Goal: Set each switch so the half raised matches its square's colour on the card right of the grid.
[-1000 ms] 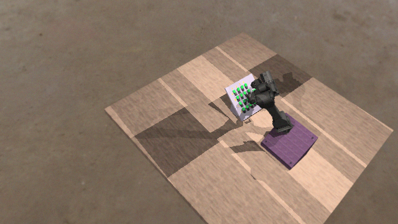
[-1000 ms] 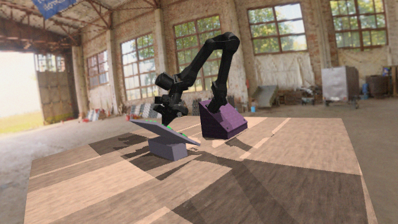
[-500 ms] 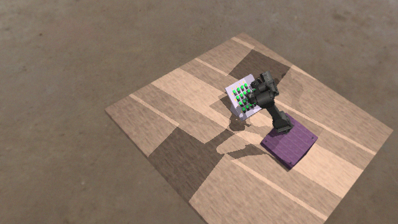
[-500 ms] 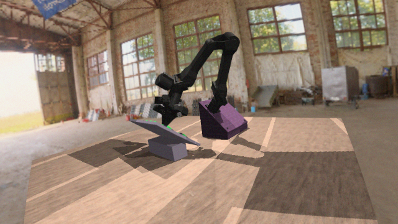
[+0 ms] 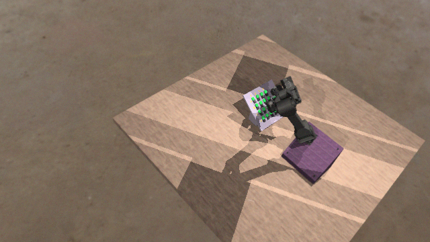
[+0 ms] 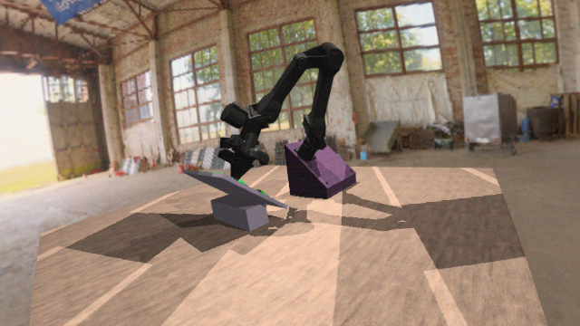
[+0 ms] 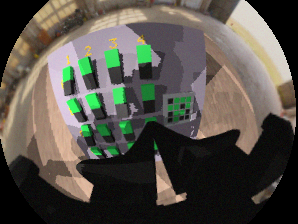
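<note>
The tilted pale panel (image 5: 267, 125) (image 6: 219, 180) (image 7: 175, 42) carries rows of green and dark grey switches, with columns numbered 1 to 4. The small card (image 7: 178, 108) lies on the panel's right side in the wrist view; its far-left square is dark and the rest of its far row looks green, but the other squares are too small to read surely. My gripper (image 6: 236, 178) (image 7: 150, 124) is shut and empty, fingertips pointing down at the panel around column 4, third row from the far side. The fingers cover parts of the nearer switches; whether they touch one is hidden.
The panel rests on a grey block (image 6: 240, 213) on the wooden table (image 5: 161, 124) (image 6: 281, 281). The arm stands on a purple slanted base (image 5: 316, 154) (image 6: 323, 169), on the panel's near side. Dark shadows cross the table and panel.
</note>
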Controlling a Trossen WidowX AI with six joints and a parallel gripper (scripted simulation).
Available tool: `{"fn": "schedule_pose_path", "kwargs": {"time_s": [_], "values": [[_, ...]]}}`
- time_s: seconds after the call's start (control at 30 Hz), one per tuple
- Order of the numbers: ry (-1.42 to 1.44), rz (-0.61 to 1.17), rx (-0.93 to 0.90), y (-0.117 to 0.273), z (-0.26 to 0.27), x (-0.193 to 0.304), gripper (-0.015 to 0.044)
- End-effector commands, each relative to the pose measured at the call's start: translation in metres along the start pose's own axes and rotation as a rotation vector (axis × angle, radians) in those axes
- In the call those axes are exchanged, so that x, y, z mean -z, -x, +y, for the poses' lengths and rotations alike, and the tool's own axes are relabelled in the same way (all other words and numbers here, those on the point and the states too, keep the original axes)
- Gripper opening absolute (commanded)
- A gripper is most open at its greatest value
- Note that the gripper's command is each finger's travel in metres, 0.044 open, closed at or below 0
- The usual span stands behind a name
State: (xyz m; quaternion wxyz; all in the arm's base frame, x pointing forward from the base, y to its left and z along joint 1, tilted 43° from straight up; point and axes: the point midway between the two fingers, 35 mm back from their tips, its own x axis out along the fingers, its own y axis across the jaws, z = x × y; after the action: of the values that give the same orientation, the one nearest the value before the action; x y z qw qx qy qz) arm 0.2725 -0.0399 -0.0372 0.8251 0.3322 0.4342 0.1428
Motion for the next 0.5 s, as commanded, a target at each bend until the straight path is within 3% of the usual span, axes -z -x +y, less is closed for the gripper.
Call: {"fn": "schedule_pose_path", "kwargs": {"time_s": [0.0,0.47], "values": [[-0.006,0.001,0.003,-0.0009,-0.0004,0.0004,0.0000],[-0.006,0.001,0.003,-0.0027,-0.0004,0.0004,0.0000]]}}
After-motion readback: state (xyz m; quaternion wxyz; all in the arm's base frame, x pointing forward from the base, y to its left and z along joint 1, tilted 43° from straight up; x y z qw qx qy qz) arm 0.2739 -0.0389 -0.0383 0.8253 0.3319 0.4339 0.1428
